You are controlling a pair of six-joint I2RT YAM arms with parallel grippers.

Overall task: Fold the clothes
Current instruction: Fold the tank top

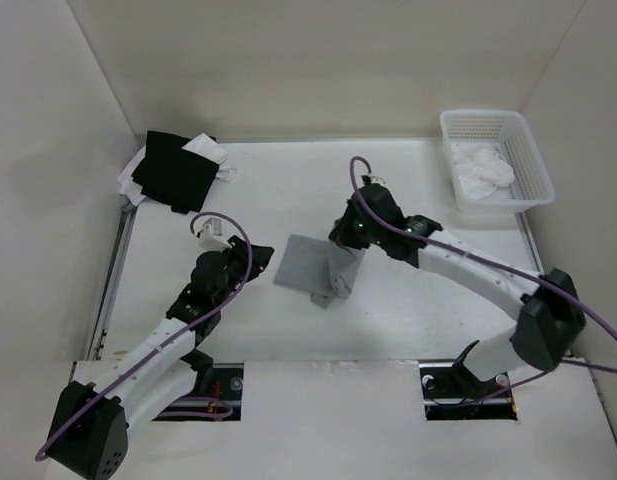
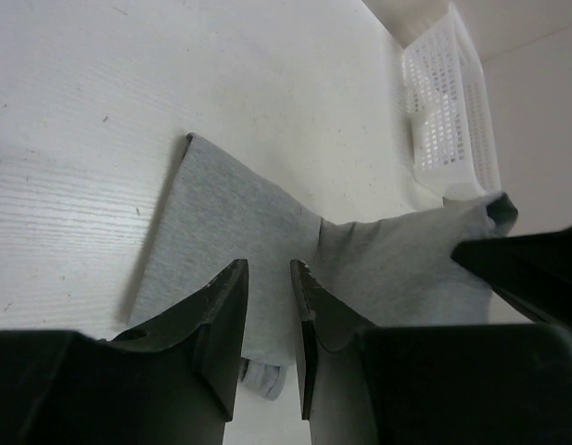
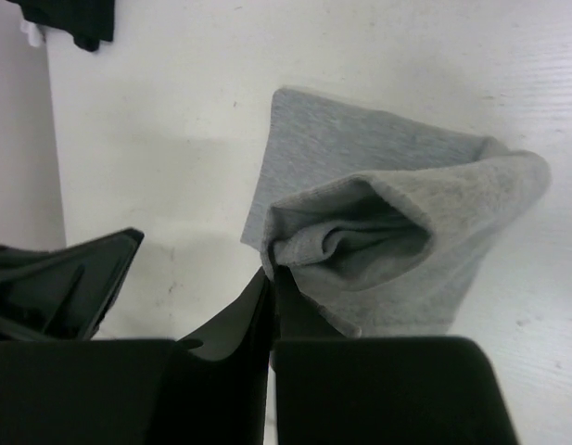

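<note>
The clothes, a light grey polo shirt (image 1: pixel 303 262), lie partly folded in the middle of the table. My right gripper (image 1: pixel 346 245) is shut on the shirt's right edge and holds it up, so the cloth hangs from it in a curled fold. In the right wrist view the jaws (image 3: pixel 273 273) pinch a bunched hem of the shirt (image 3: pixel 360 148). My left gripper (image 1: pixel 256 258) hovers at the shirt's left side, open. In the left wrist view its fingers (image 2: pixel 267 264) stand apart above the flat part of the shirt (image 2: pixel 221 213), with nothing between them.
A white plastic basket (image 1: pixel 533 165) holding a white cloth (image 1: pixel 485 170) stands at the back right; its wall (image 2: pixel 448 111) shows in the left wrist view too. Black-and-white garments (image 1: pixel 178 170) are piled at the back left. White walls enclose the table.
</note>
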